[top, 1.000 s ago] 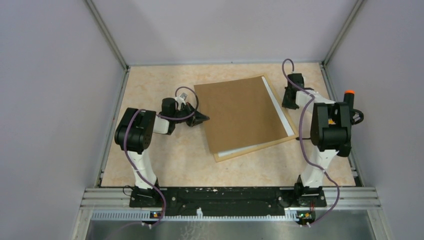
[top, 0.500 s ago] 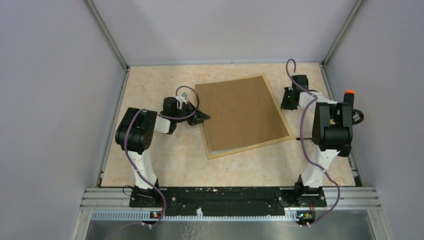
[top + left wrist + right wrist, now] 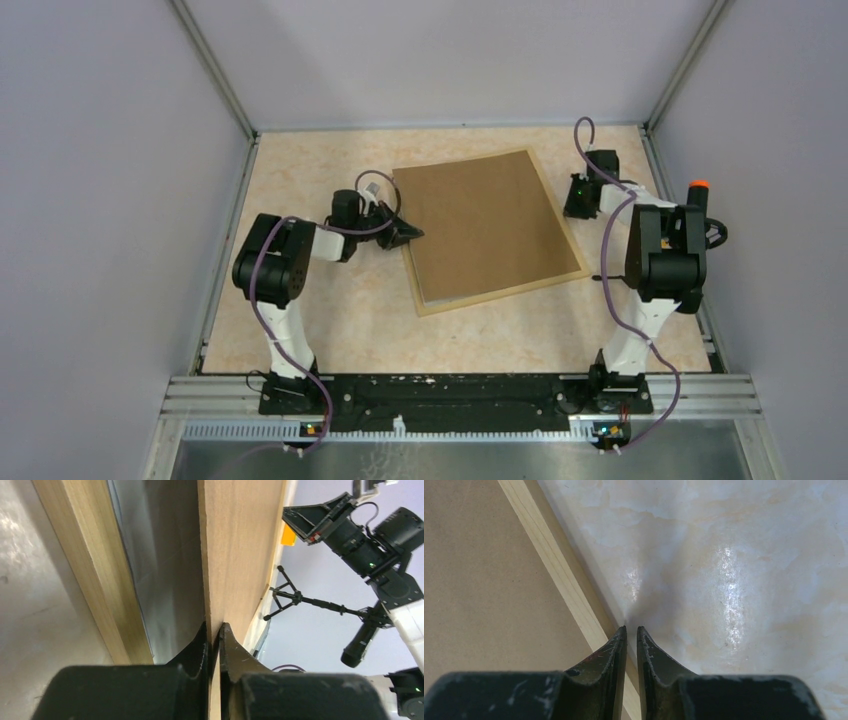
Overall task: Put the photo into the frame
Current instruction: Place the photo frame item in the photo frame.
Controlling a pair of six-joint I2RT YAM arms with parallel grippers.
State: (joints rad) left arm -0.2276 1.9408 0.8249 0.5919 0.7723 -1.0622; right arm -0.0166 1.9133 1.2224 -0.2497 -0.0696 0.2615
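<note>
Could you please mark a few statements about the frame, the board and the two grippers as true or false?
1. The left gripper is shut on the edge of the brown backing board. True.
2. The right gripper grips the frame. False: it is shut on nothing, at the moulding's outer edge.
3. The photo lies uncovered on the table. False: no photo shows in any view.
4. The backing board lies over the frame's opening. True.
</note>
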